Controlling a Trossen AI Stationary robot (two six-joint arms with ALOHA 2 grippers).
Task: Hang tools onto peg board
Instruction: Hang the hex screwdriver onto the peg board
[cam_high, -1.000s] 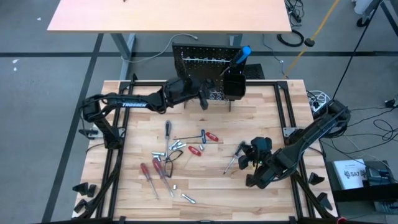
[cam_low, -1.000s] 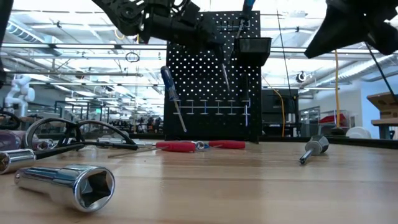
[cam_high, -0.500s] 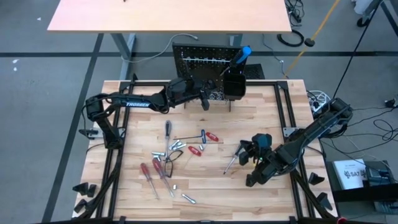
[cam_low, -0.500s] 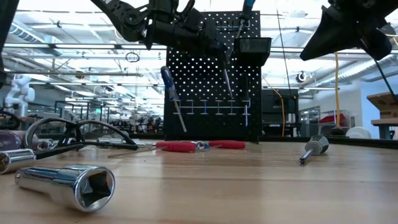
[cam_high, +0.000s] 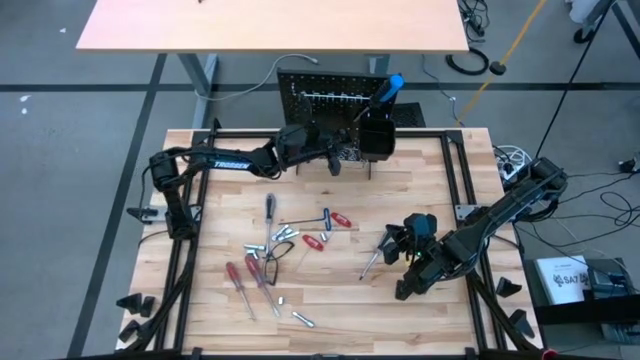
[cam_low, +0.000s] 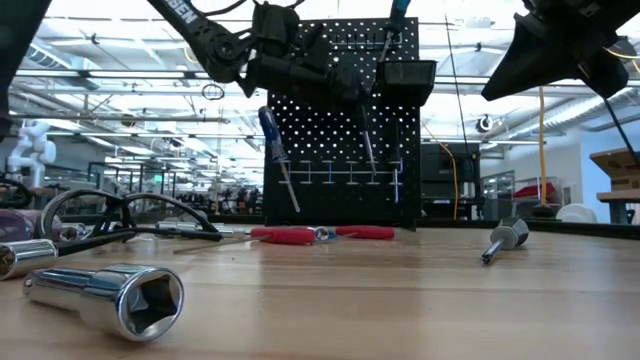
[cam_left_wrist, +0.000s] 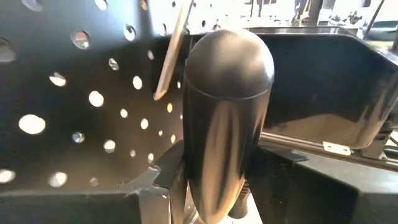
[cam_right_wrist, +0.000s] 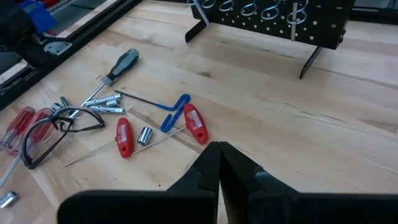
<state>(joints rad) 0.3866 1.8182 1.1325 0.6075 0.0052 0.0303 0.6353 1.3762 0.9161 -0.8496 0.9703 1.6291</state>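
Note:
The peg board (cam_high: 330, 98) stands upright at the table's far edge, with a black bin (cam_high: 375, 138) on its right part and a blue-handled screwdriver (cam_high: 388, 90) hanging on the board just above and left of the bin. My left gripper (cam_high: 328, 155) is just in front of the board, left of the bin, shut on a black-handled screwdriver (cam_left_wrist: 227, 93). The screwdriver's shaft (cam_low: 368, 140) points down in front of the holes. Loose tools (cam_high: 300, 240) lie at mid-table. My right gripper (cam_right_wrist: 217, 152) hovers shut over the table's right part and holds nothing. My left gripper pinches the lower part of the black handle (cam_left_wrist: 214, 186) between its two fingers (cam_left_wrist: 158, 180). The fingers come level from the table's near left toward the board and lie across the tool. The screwdriver is lifted clear and near upright, with its rounded butt up and its shaft hanging below.
On the table lie red-handled keys (cam_right_wrist: 193, 121), a grey-handled screwdriver (cam_right_wrist: 121, 65), red screwdrivers (cam_high: 240, 278), safety glasses (cam_right_wrist: 56, 130) and sockets (cam_low: 110, 295). Another screwdriver (cam_high: 378, 250) lies beside my right gripper. Silver hooks (cam_right_wrist: 249, 9) line the board's lower row.
My left gripper has gone down and a little closer to the peg board and bin, carrying the screwdriver. The shaft's tip now hangs lower in front of the board. The hold has not changed.

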